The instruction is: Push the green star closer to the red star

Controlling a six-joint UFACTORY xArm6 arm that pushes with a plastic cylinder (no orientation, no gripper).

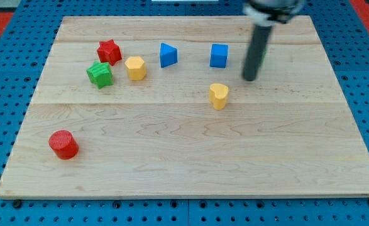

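Beside red star (109,51), green star (100,74)

The dark rod (256,53) comes down from the view's top, near the right side, and it stands almost upright, only a little tilted. My tip (250,79) is at its lower end, and it touches no block.
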